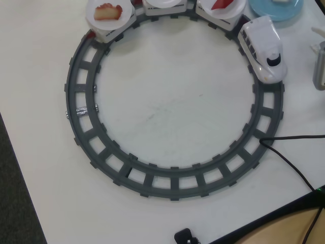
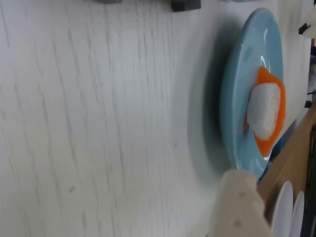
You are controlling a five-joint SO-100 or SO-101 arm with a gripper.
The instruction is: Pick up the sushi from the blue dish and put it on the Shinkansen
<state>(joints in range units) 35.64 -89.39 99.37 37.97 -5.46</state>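
Observation:
The sushi point(image 2: 266, 111), a white rice block on an orange strip, lies on the blue dish point(image 2: 242, 98) at the right of the wrist view. In that view one cream finger point(image 2: 239, 200) of my gripper comes in from the bottom edge, just short of the dish rim. Nothing touches its tip, and the other finger is out of frame. The gripper holds nothing. In the overhead view the blue dish point(image 1: 277, 12) is cut off at the top right. The Shinkansen point(image 1: 264, 48) stands on the grey ring track point(image 1: 172, 183) just below the dish, nose toward the bottom.
Behind the train, cars carry white plates: one holds a pink-and-white piece point(image 1: 108, 11), one a dark-red piece point(image 1: 222, 4). A black cable point(image 1: 289, 157) crosses the track's lower right. A wooden board point(image 2: 291, 163) and stacked white plates point(image 2: 286, 212) lie beyond the dish.

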